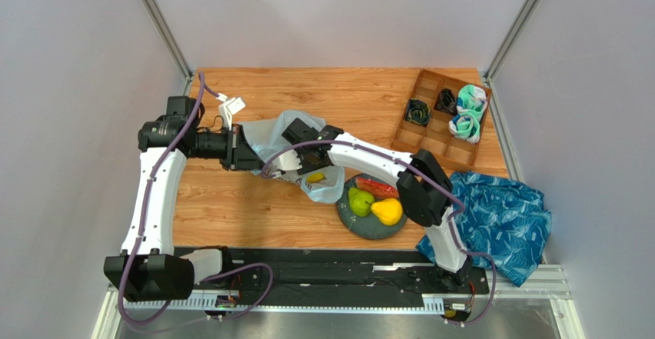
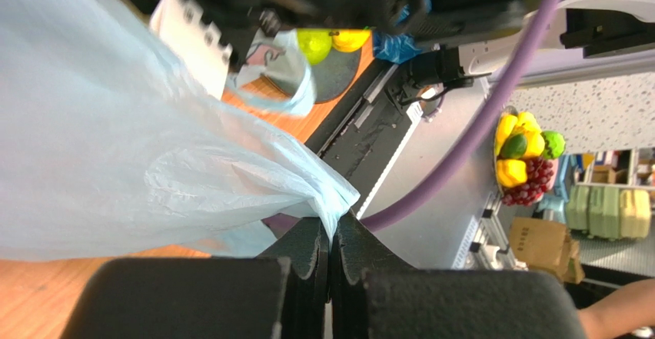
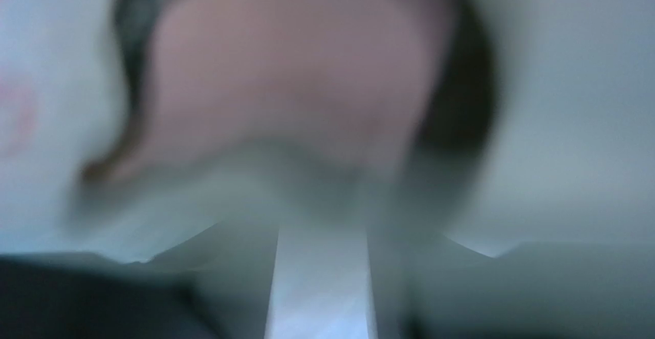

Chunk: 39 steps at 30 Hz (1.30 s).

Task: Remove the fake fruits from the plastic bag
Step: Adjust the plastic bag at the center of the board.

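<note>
Right now my left tool (image 2: 332, 239) is clenched on a fold of the bag (image 2: 115, 147), pinching the film at its edge. My right tool (image 1: 294, 166) is down among the film at the bag's middle, seemingly inside it. Its own camera gives only blurred pale plastic and a pinkish smear, so I cannot tell whether it is released or grasping anything.

From above, the bag lies near the middle of the desk (image 1: 231, 208). My left tool holds its 9 o'clock edge, and its belly sags toward 5 o'clock. A banana (image 1: 315, 177) shows yellow through the film in that belly. Just beside the bag, at its 5 o'clock, the plate (image 1: 369, 230) carries a pear (image 1: 359, 201), a red slice (image 1: 375, 187) and a yellow fruit (image 1: 387, 211).

I judge the step in hand to be fetching that banana. To do it well, my left tool should hold its pinch firm and high so the film stays taut and the way in stays wide. My right tool should go toward 5 o'clock with its fingers apart and low along the desk. It should close only once the banana sits between them, not a pleat of plastic. The fruit is long and slim, so I expect it to swivel away from a glancing grip; a centred one is safer. Then I should draw back slowly, watching that the bag does not come along.
</note>
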{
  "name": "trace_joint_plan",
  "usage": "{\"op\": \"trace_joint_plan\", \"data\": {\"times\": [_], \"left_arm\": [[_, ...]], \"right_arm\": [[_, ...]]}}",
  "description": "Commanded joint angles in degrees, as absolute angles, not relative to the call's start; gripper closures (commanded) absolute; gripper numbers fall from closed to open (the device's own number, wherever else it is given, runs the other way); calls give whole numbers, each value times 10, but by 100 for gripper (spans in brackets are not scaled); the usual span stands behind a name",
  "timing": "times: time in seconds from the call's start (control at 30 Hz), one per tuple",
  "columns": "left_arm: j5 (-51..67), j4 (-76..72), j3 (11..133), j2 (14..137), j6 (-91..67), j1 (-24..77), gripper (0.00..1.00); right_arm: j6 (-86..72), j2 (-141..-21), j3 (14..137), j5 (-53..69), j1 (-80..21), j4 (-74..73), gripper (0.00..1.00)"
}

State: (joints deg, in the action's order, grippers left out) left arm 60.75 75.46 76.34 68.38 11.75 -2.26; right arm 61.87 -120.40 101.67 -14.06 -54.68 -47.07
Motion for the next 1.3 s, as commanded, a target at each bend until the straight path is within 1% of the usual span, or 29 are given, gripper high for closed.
{"op": "trace_joint_plan", "data": {"times": [0.0,0.03,0.07,0.1,0.13,0.2,0.27,0.37,0.47,0.5,0.53,0.57,0.67,0.93,1.03,1.07,1.1,1.13,1.17,1.2,1.27], "left_arm": [[576,796,766,679,70,-20,100],[568,793,766,684,67,-22,100],[561,790,769,686,69,-22,100],[556,789,770,690,68,-24,100],[557,788,772,695,66,-25,100],[560,785,772,703,65,-24,100],[561,781,772,715,64,-24,100],[559,778,776,728,64,-24,100],[556,779,785,737,69,-24,100],[557,780,786,741,69,-24,100],[558,780,788,745,69,-24,100],[557,778,790,747,70,-24,100],[557,776,792,752,69,-24,100],[556,775,789,756,70,-24,100],[557,774,789,756,70,-24,100],[557,775,789,755,70,-25,100],[557,775,789,755,71,-24,100],[556,776,789,754,73,-25,100],[556,777,788,753,74,-25,100],[556,777,786,751,75,-25,100],[555,778,783,748,76,-25,100]], "right_arm": [[490,-1114,1043,-50,-537,-511,42],[464,-1090,1045,29,-536,-526,39],[416,-1075,1037,60,-535,-535,36],[402,-1062,1022,89,-535,-543,31],[391,-1050,1008,144,-535,-545,29],[365,-1014,955,182,-535,-528,26],[351,-978,901,218,-535,-508,26],[342,-961,877,271,-537,-504,26],[367,-965,862,301,-536,-540,24],[386,-974,855,306,-537,-567,22],[423,-980,853,305,-538,-580,7],[434,-984,850,297,-543,-588,1],[463,-986,828,296,-556,-580,0],[472,-986,741,209,-602,-435,0],[464,-993,729,165,-603,-398,26],[462,-995,740,156,-603,-396,52],[454,-992,749,147,-602,-399,64],[450,-988,758,146,-594,-403,73],[445,-980,774,151,-588,-407,90],[432,-963,782,160,-572,-410,100],[418,-942,798,171,-554,-410,100]]}}
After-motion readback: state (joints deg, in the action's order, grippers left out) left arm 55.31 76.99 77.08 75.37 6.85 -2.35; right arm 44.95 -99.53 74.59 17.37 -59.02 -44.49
